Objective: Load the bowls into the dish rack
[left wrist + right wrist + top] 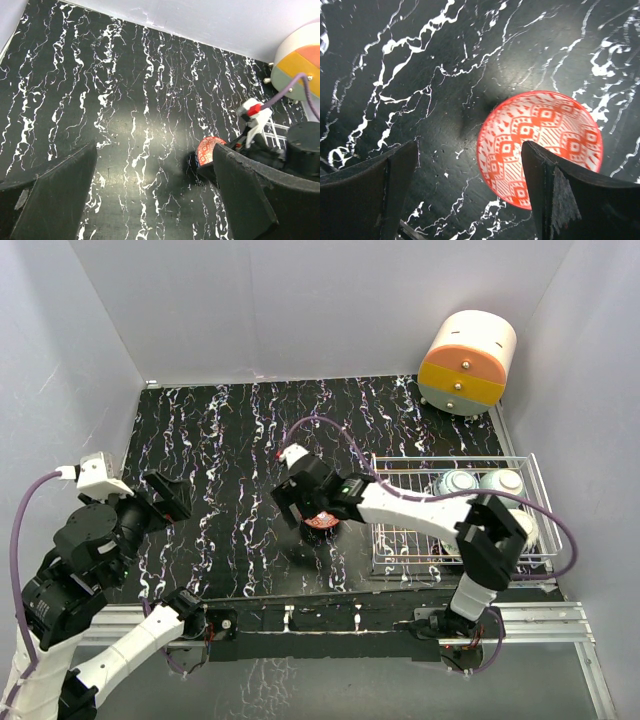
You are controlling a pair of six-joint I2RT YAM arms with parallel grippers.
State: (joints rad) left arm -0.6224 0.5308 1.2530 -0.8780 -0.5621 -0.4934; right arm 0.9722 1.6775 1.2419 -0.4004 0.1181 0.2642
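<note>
Red patterned bowl (540, 130), upright on the desk (220, 440) near its middle, just left of the dish rack (400, 540). The right end effector (469, 150) hangs directly above it, jaws wide and empty. One finger is over the bowl's inside and the other outside, so the rim lies between them. The bowl is round, with no long axis. The left end effector (165, 498), also wide and empty, is well apart to the left, so the right arm is nearer. Two pale bowls (455, 482) stand at the rack's far side.
</note>
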